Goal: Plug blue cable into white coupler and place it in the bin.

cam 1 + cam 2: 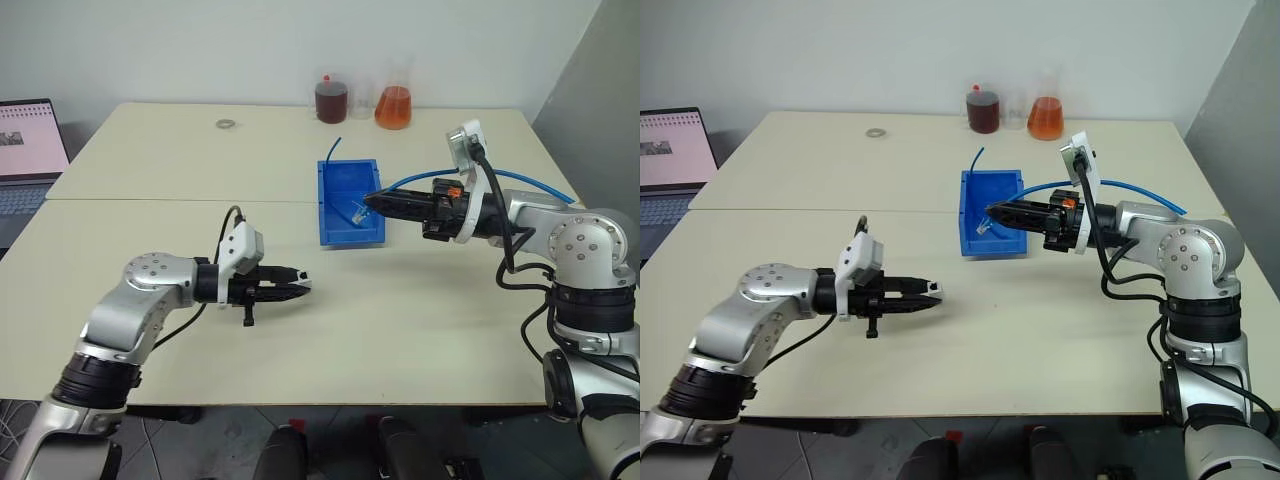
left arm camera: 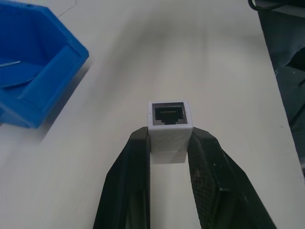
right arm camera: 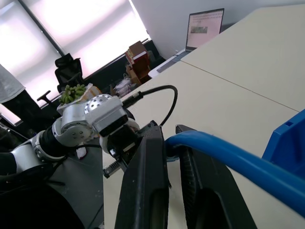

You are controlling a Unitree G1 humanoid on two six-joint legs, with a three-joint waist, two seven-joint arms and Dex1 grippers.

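— Where is the white coupler [image 2: 168,128]?

— Pinched between the two black fingers of the left claw [image 1: 300,284], a little left of the middle of the left eye frame, low over the bench [image 1: 400,330]. In the left wrist view its dark socket end faces away from the claw, with the contacts showing.

— And the blue cable [image 1: 520,180]?

— The right claw [image 1: 372,203] is clamped on it near its tip. That claw sits right of centre in the left eye frame, its fingertips over the front part of the bin [image 1: 333,200]. Behind the claw the cable arcs back toward the right edge of the bench. In the right wrist view the cable runs between the two fingers.

— Are plug and coupler joined?

— No, they are well apart; the coupler is lower left of the bin, the cable tip over it.

— Anything else on the bench?

— Two flasks [image 1: 394,105] of reddish liquid at the upper middle, and a laptop [image 1: 28,150] at the left edge.
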